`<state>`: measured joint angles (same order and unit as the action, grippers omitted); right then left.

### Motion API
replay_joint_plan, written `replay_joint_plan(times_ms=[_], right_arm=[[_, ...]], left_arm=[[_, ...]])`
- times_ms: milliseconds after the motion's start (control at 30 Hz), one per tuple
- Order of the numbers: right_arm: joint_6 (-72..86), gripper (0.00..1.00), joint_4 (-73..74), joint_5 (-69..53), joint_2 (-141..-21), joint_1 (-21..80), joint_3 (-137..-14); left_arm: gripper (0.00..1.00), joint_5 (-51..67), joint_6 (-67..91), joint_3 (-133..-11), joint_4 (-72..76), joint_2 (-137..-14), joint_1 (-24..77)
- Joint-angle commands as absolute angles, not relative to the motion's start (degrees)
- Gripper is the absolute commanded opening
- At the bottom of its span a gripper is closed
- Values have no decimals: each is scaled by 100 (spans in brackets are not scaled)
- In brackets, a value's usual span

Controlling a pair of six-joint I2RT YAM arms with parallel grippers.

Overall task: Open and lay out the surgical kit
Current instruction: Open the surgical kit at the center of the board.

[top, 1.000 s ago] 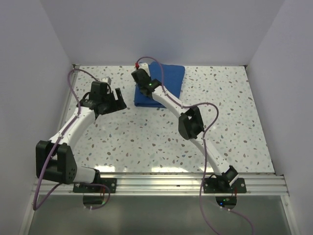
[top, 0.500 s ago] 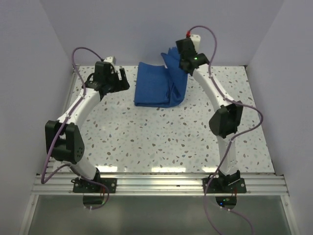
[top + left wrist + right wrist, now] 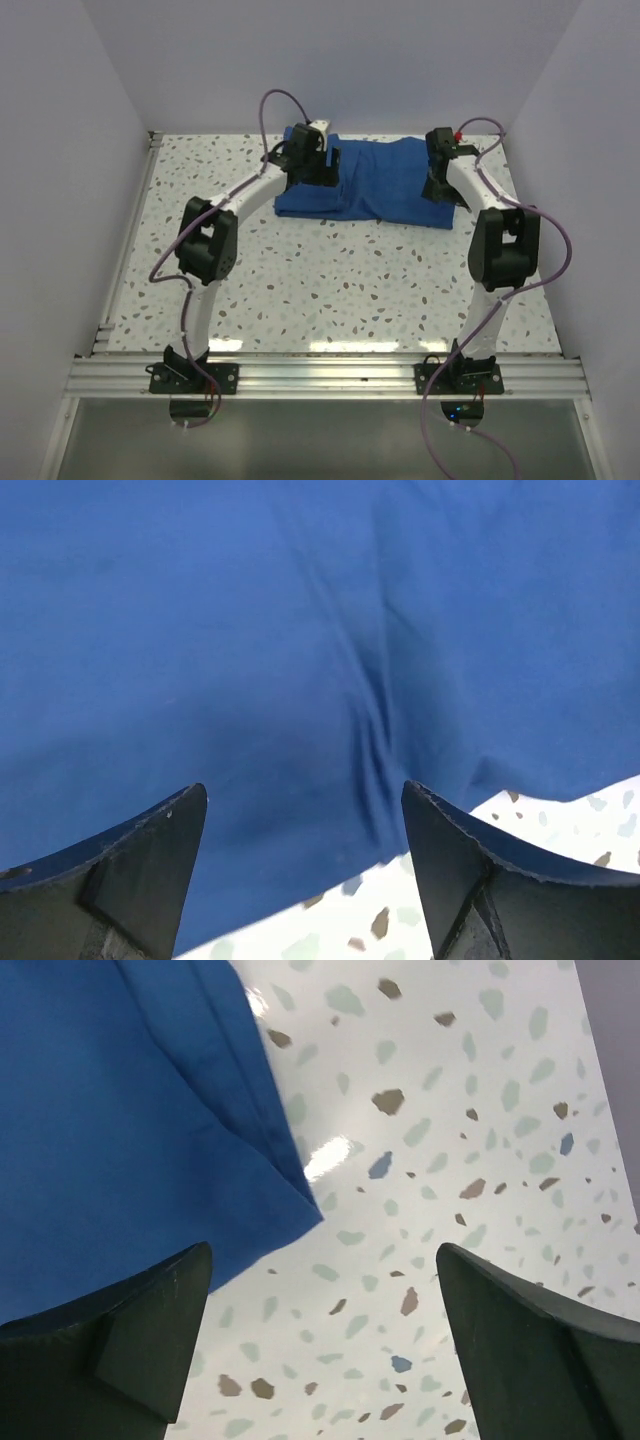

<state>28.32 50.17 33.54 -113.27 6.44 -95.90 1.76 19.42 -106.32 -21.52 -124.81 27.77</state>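
Note:
The surgical kit shows as a royal-blue cloth wrap (image 3: 385, 185) lying at the back of the table, unfolded wide to the right. My left gripper (image 3: 328, 168) hovers over the cloth's left part. In the left wrist view the creased cloth (image 3: 300, 630) fills the frame and the left gripper (image 3: 305, 800) is open, nothing between its fingers. My right gripper (image 3: 440, 190) is at the cloth's right end. In the right wrist view the right gripper (image 3: 325, 1260) is open over bare table, with the cloth's corner (image 3: 150, 1140) just ahead of it, not touched.
The speckled table (image 3: 330, 280) is boxed in by pale walls on the left (image 3: 60, 200), back and right (image 3: 590, 200). An aluminium rail (image 3: 330, 375) with both arm bases runs along the near edge. Purple cables loop off both arms.
My right gripper carried the raised flap of the cloth rightward, lowered it and opened, so the flap now lies flat. My left arm swung right from the far left to over the cloth.

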Motion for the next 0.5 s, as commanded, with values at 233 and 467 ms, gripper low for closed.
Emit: replay_joint_plan(times_ms=[233, 467], right_arm=[[2813, 99, 4922, 3630, -10328, 589, -8798], [2795, 99, 5010, 3630, -10151, 589, -8947]], left_arm=[[83, -965, 1494, -11364, -2583, -13087, 3735], [81, -2091, 1450, -11531, -3181, -13420, 3902]])
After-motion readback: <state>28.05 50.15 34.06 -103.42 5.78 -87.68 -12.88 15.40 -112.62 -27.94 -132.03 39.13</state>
